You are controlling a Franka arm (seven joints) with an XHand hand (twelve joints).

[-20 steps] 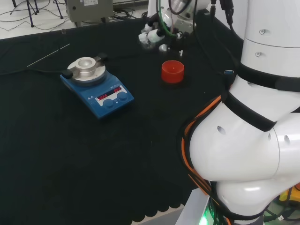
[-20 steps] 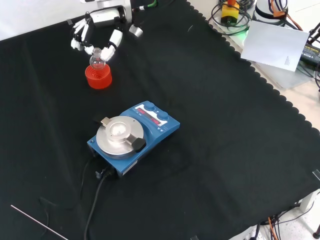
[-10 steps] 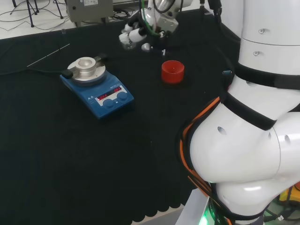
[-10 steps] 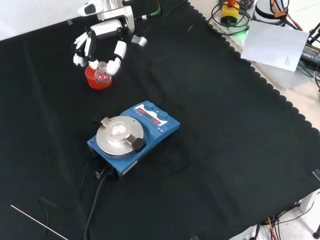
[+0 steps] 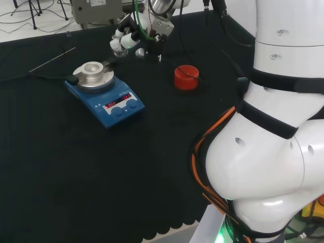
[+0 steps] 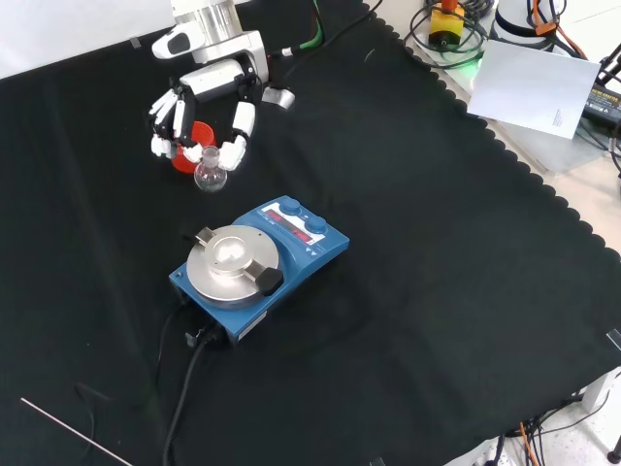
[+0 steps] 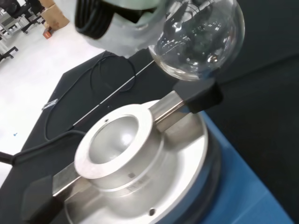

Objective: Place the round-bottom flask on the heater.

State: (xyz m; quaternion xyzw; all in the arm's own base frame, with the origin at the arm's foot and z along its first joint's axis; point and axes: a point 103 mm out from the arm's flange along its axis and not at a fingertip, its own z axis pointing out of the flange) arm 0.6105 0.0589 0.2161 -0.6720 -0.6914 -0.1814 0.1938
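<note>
A clear round-bottom flask point(image 6: 209, 174) hangs in the air, its neck pinched in the curled fingers of the hand point(image 6: 204, 105). In the front view it is above the cloth between the red ribbed stand point(image 6: 197, 156) and the blue heater point(image 6: 257, 264). In the head view the hand point(image 5: 127, 36) is up and to the right of the heater point(image 5: 104, 93). In the wrist view the flask's bulb point(image 7: 198, 38) is at the top, beyond the black knob of the heater's clamp.
A black cable point(image 6: 184, 388) runs from the heater toward the cloth's near edge in the front view. A thin rod point(image 5: 52, 59) lies on the cloth behind the heater in the head view. The arm's white links point(image 5: 276, 126) stand at the right.
The hand has carried the flask off the red stand and toward the heater: leftward in the head view, downward in the front view. The red stand now stands bare.
</note>
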